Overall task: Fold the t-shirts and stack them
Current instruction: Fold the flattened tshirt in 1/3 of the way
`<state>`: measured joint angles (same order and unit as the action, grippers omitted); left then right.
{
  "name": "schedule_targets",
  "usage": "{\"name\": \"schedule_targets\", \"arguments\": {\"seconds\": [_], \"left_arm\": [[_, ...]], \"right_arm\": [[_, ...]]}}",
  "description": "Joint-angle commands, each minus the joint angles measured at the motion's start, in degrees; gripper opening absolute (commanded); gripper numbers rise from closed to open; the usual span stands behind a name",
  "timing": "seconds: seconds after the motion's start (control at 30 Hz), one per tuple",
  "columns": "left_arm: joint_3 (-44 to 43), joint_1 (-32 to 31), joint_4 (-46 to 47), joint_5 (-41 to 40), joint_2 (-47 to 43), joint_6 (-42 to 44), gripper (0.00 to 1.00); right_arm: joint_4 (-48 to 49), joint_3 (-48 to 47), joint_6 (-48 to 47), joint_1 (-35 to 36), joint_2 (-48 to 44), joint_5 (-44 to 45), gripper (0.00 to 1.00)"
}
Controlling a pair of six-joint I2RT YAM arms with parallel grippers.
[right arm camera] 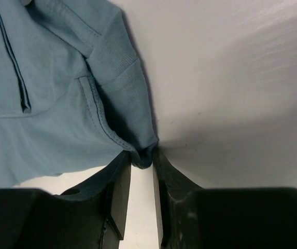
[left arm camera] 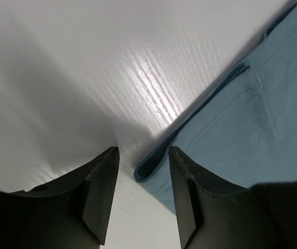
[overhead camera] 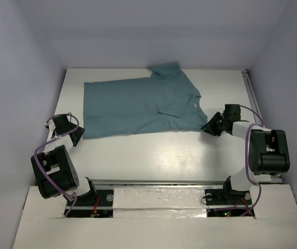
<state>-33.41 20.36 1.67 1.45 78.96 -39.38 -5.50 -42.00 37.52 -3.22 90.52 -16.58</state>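
A teal-blue t-shirt [overhead camera: 138, 106] lies flat across the far half of the white table [overhead camera: 153, 155], one sleeve folded over its body. My left gripper [overhead camera: 79, 136] is at the shirt's near left corner. In the left wrist view this gripper [left arm camera: 144, 153] is open, the folded cloth corner [left arm camera: 149, 168] lies loose between its fingers, and the right finger [left arm camera: 187, 181] overlaps the cloth. My right gripper [overhead camera: 209, 127] is at the near right corner. The right wrist view shows it [right arm camera: 142, 155] shut on a bunched tip of the t-shirt [right arm camera: 60, 119].
Pale walls [overhead camera: 24, 62] close in the table on the left, back and right. A thin rail [overhead camera: 252, 93] runs along the right edge. A metal strip [overhead camera: 158, 182] and both arm bases line the near edge.
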Motion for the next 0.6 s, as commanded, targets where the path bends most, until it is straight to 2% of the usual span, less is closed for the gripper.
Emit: {"name": "schedule_targets", "arguments": {"seconds": [0.0, 0.07, 0.13, 0.2, 0.4, 0.57], "left_arm": [[1.9, -0.4, -2.4, 1.0, 2.8, -0.6, 0.41], [1.9, -0.4, -2.2, 0.6, 3.1, -0.5, 0.38], [2.0, -0.9, -2.2, 0.3, 3.3, -0.4, 0.36], [1.9, -1.5, -2.2, 0.1, 3.5, -0.3, 0.40], [1.9, -2.7, -2.5, 0.6, 3.7, 0.1, 0.46], [2.6, -3.9, -3.1, 0.6, 3.2, 0.4, 0.35]], "right_arm": [[1.0, -2.5, -1.0, -0.5, 1.3, 3.8, 0.29], [0.4, -3.3, -1.7, -0.5, 1.5, 4.4, 0.24], [0.0, -3.4, -2.5, -0.5, 1.2, 5.1, 0.23], [-0.4, -3.6, -3.1, -0.5, 1.0, 5.4, 0.20], [-1.4, -3.9, -3.7, -0.5, 0.8, 5.3, 0.19], [-1.2, -4.1, -3.5, -0.5, 1.1, 4.6, 0.18]]}}
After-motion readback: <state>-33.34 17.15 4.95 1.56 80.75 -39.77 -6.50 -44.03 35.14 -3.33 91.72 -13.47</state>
